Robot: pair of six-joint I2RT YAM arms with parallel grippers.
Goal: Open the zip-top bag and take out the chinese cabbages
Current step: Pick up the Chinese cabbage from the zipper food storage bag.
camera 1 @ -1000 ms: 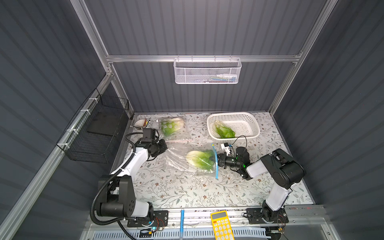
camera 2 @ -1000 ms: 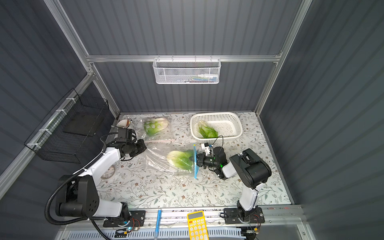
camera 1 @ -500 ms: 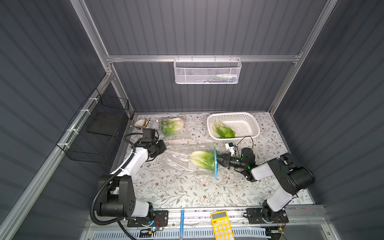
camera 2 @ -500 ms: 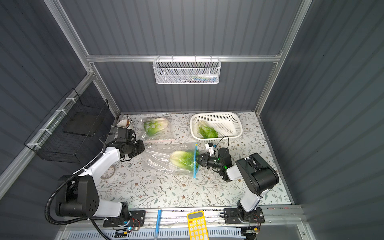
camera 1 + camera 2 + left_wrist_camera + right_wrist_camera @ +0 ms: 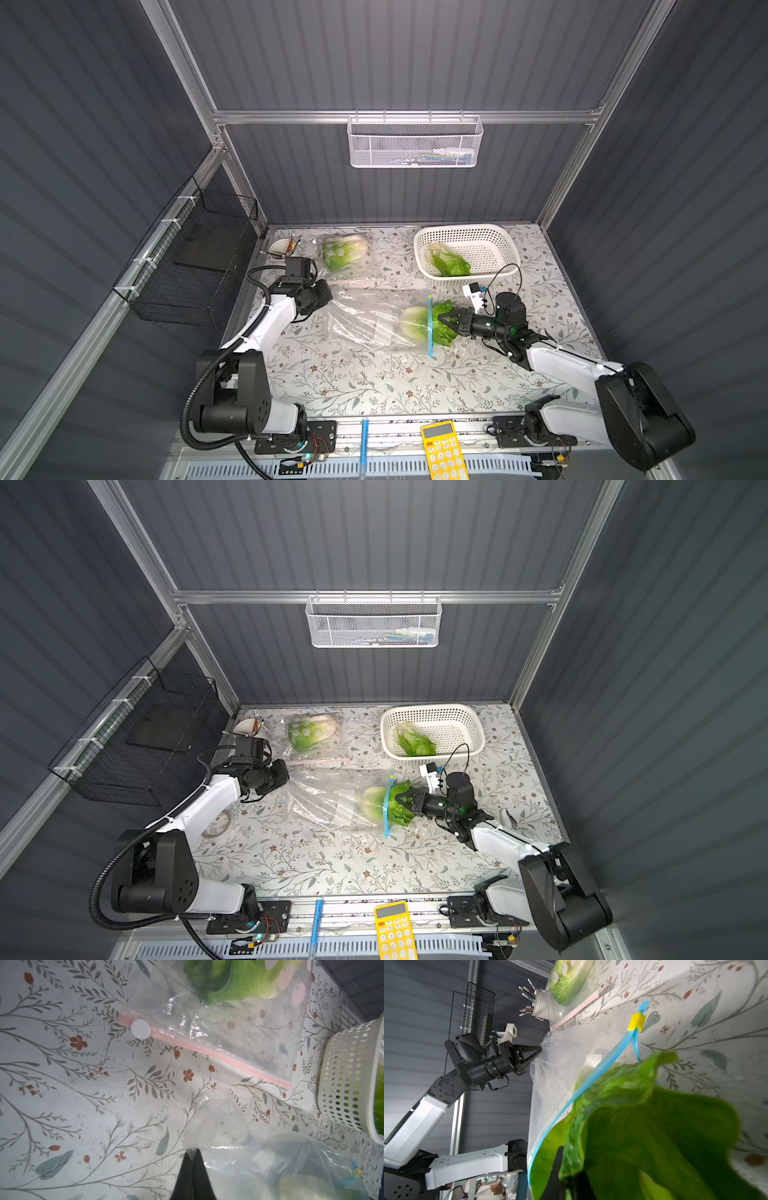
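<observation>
A clear zip-top bag (image 5: 365, 320) (image 5: 324, 800) with a blue zip (image 5: 591, 1078) lies mid-table. One of the chinese cabbages (image 5: 415, 322) (image 5: 374, 800) sits half out of the bag's mouth, white base inside and green leaves (image 5: 654, 1136) outside. My right gripper (image 5: 442, 322) (image 5: 569, 1163) is shut on those leaves. My left gripper (image 5: 328, 297) (image 5: 192, 1150) is shut on the bag's closed far corner. A second cabbage (image 5: 345, 253) is in a pink-zipped bag (image 5: 207, 1053) at the back. A third cabbage (image 5: 449, 262) lies in the white basket (image 5: 498, 245).
A cup of pens (image 5: 282, 249) stands at the back left, by a black wire basket (image 5: 199, 257) on the left wall. A white mesh basket (image 5: 415, 143) hangs on the back wall. A yellow calculator (image 5: 442, 449) and a blue pen (image 5: 364, 436) lie at the front rail.
My right gripper has drawn back to the right with the cabbage. Its leaves have come out past the blue zip. The left gripper has kept its hold on the bag corner.
</observation>
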